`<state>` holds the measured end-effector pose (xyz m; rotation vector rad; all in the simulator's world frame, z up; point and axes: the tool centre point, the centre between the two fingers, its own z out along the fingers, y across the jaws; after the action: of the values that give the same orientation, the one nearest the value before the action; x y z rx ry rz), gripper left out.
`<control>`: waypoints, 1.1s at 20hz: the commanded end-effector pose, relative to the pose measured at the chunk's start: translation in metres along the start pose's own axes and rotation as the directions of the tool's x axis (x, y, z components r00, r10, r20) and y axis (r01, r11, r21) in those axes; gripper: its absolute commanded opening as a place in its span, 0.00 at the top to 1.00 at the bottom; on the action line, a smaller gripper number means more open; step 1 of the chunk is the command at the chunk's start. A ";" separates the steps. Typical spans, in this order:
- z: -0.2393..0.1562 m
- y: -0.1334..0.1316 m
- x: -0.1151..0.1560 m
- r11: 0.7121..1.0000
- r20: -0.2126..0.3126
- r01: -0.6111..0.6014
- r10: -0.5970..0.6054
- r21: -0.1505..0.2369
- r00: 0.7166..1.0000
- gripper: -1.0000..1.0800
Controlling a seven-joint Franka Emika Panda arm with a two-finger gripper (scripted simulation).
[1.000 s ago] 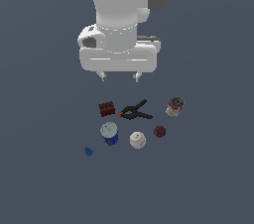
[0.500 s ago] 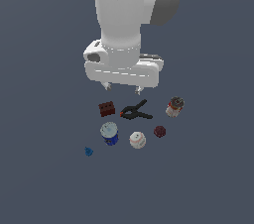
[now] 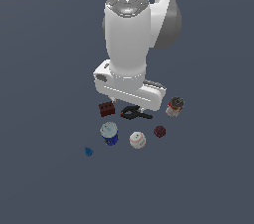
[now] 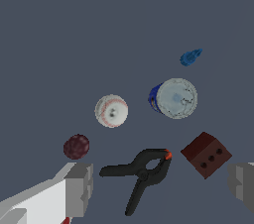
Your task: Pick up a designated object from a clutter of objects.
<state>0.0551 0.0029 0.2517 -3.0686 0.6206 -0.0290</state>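
No readable text, label, brand, number or sign can be made out in either view; the faint markings on the top of the blue can (image 4: pixel 173 98) are too blurred to be read as anything

Evenly, dimly lit on a flat slate-grey ground, without cast shadows. Soft glare on the white arm (image 3: pixel 130 34) (brightest at its domed top). Slightly coarse, low-resolution rendering; edges of small items fuzzy in both views. No edge distortion.
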 end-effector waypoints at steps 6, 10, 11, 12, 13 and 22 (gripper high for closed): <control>0.041 -0.017 0.009 0.985 0.005 -0.174 0.174 -0.003 0.985 0.04; 0.064 -0.026 0.013 0.965 0.007 -0.264 0.264 -0.006 0.965 0.04; 0.070 -0.028 0.014 0.958 0.007 -0.286 0.286 -0.006 0.958 0.04; 0.076 -0.030 0.014 0.951 0.008 -0.308 0.308 -0.007 0.951 0.04; 0.082 -0.032 0.015 0.944 0.008 -0.330 0.330 -0.008 0.944 0.04; 0.129 -0.047 0.017 0.869 0.007 -0.494 0.494 -0.016 0.870 0.04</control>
<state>0.0904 0.0387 0.1306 -2.8331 1.3476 -0.0021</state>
